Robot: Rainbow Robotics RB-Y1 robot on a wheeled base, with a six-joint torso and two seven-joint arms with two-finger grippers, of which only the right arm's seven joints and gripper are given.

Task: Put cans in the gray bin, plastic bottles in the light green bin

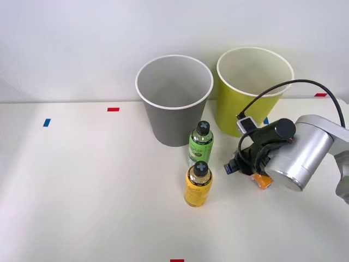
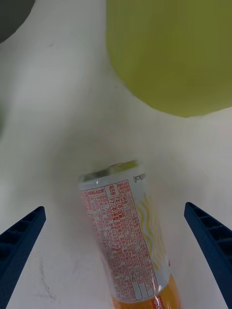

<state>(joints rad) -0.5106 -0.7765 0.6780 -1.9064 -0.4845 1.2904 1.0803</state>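
while the pincer (image 2: 116, 260) gapes wide, the can (image 2: 128, 236) lies between its fingers.

The gray bin (image 1: 173, 103) has a white rim and pale inside, and the light green bin (image 1: 248, 93) to its right is yellow-green with a white rim and white inside. Both black-capped bottles stand near them: the clear bottle (image 1: 200, 144) wears a green label, the nearer bottle (image 1: 198, 185) is yellow-orange. The can (image 2: 128, 236) is pale with red print, yellow wavy lines and an orange band, between ribbed blue fingers (image 2: 19, 241).
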